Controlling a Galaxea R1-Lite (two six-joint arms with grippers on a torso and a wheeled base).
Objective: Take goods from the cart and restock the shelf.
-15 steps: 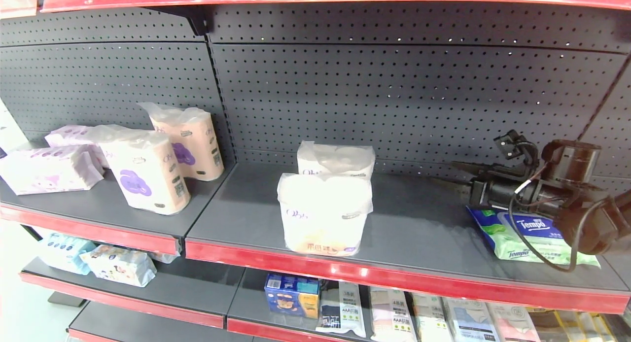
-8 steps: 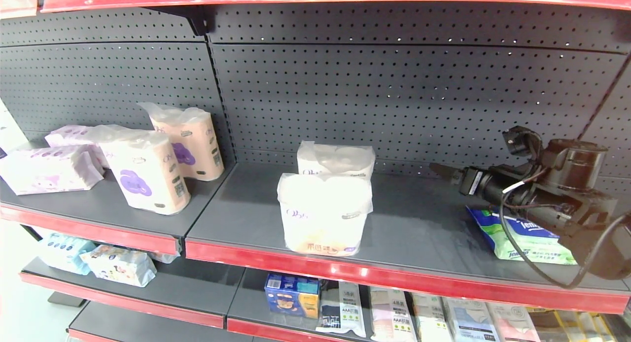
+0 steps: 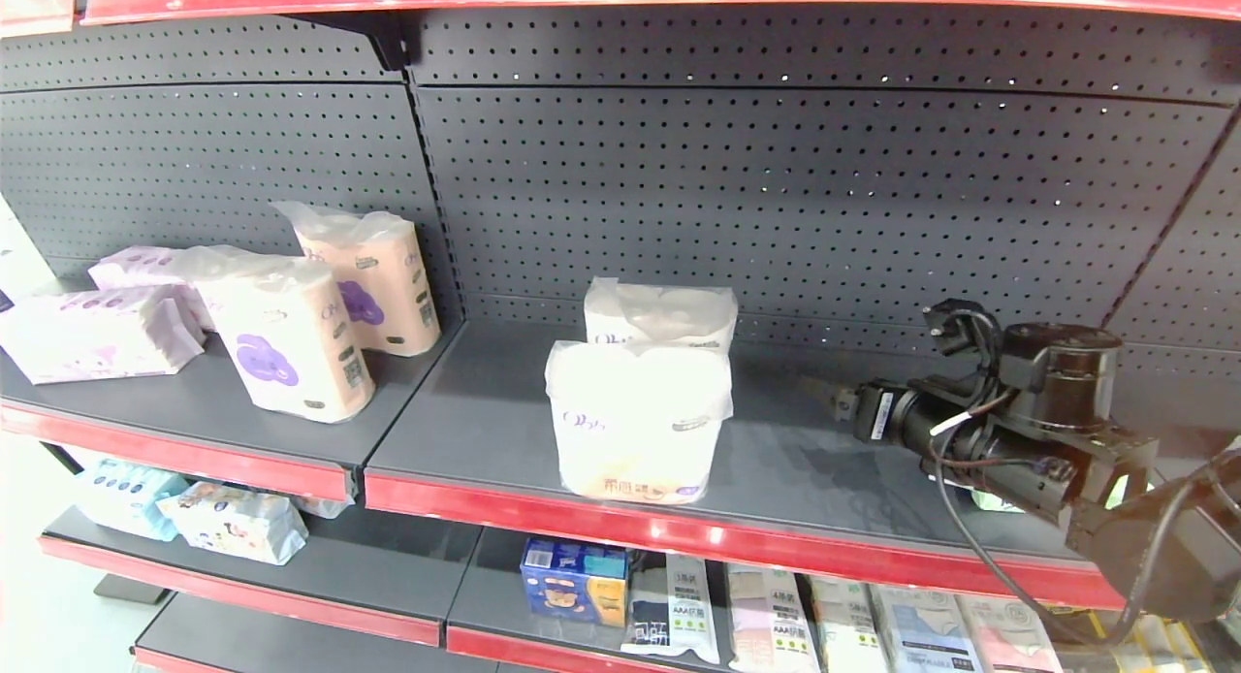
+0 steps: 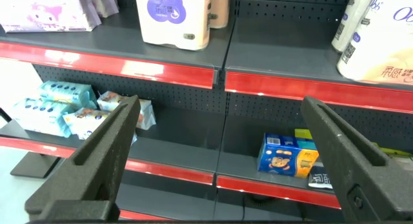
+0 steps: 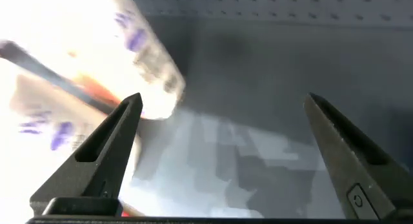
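Observation:
My right gripper (image 3: pixel 822 394) hovers low over the right part of the grey middle shelf (image 3: pixel 834 469), pointing left toward two white tissue packs (image 3: pixel 637 416), one behind the other. In the right wrist view it (image 5: pixel 222 101) is open and holds nothing, with a blurred white pack (image 5: pixel 77 69) off to one side. A sliver of a green-and-white tissue pack (image 3: pixel 986 501) peeks out from under the right arm. My left gripper (image 4: pixel 219 104) is open and empty, held in front of the lower shelves.
Pink and purple tissue packs (image 3: pixel 291 338) stand on the neighbouring shelf to the left. A red lip (image 3: pixel 679 532) edges the shelf front. Lower shelves hold a blue box (image 4: pixel 288 156), light blue packs (image 4: pixel 55 104) and several flat packs (image 3: pixel 776 615). A pegboard wall (image 3: pixel 776 188) backs the shelf.
My right arm has swung left and dropped lower over the shelf, away from above the green pack, which it now mostly hides. The packs have not moved.

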